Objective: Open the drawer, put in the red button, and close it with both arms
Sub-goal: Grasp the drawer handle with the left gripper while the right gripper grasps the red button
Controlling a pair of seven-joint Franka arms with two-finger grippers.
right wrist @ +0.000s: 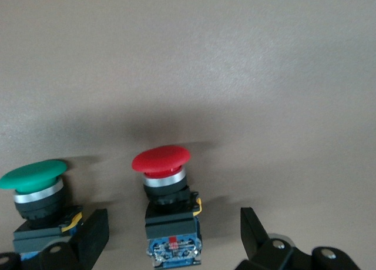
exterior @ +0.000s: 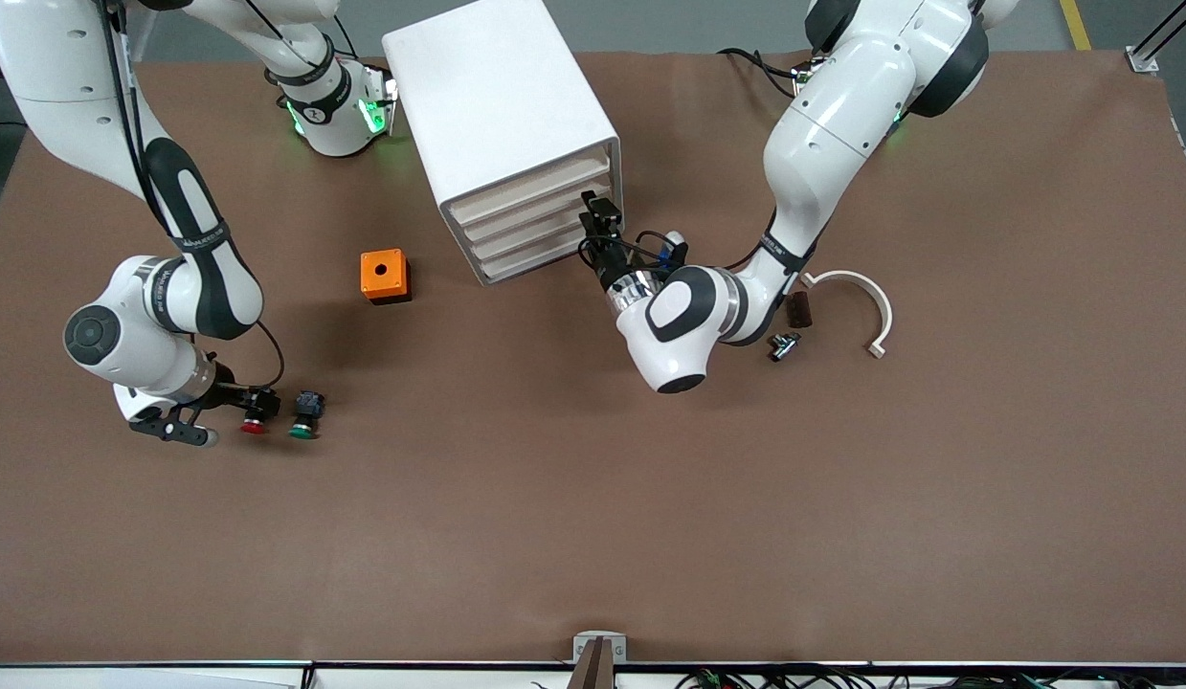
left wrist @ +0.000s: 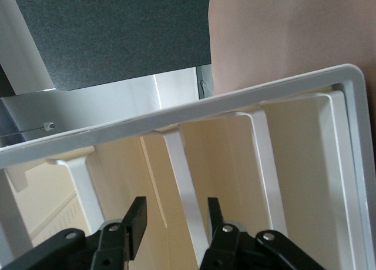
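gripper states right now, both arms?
Left gripper: open, at the drawer unit's front, one drawer divider between the fingers, not clamped.
Right gripper: open, fingers on either side of the red button, not gripping.

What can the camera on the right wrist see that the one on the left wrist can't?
Only the right wrist view shows the red button lying between the open right gripper's fingers, with the green button beside it. Only the left wrist view shows the white drawer cabinet close up, with the open left gripper straddling a drawer edge. Both show the brown table.
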